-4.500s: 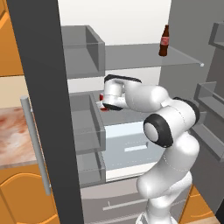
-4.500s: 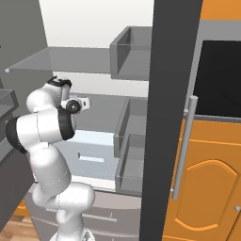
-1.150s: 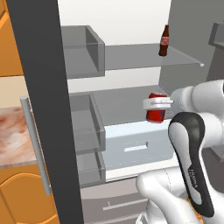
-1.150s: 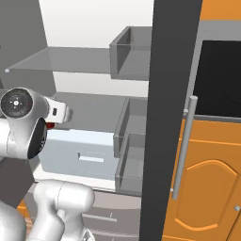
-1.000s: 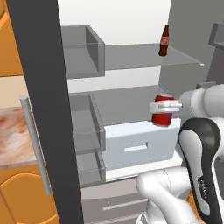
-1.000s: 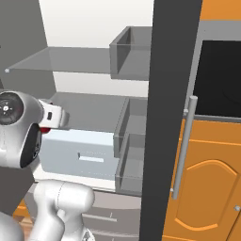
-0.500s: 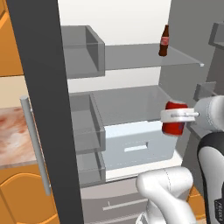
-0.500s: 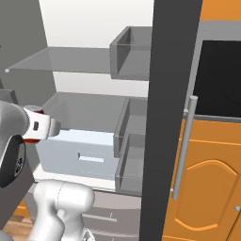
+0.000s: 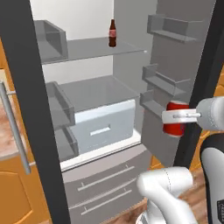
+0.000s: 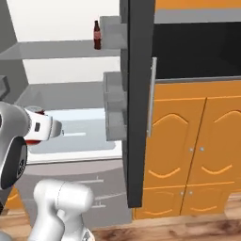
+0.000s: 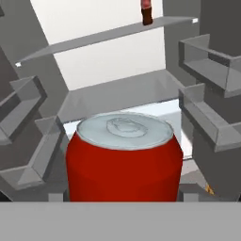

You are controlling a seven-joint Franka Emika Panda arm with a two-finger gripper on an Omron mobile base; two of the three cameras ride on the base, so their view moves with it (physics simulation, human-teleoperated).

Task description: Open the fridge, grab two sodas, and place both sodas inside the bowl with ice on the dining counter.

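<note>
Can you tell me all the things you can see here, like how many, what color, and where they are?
fridge: 1, grey, doors open, grey shelves and a white drawer inside.
can: 1, red with a silver top, held in the gripper outside the fridge, in front of the right door's bins.
bottle: 1, dark brown with a red label, upright on the top shelf.
door bins: several, grey, on the inside of both doors.
bottom drawers: 2, grey, under the open fridge part.
cabinets: several doors, orange, right of the fridge.
floor: 1, brown wood, at the bottom.
gripper: 1, white, closed on the can.
</note>
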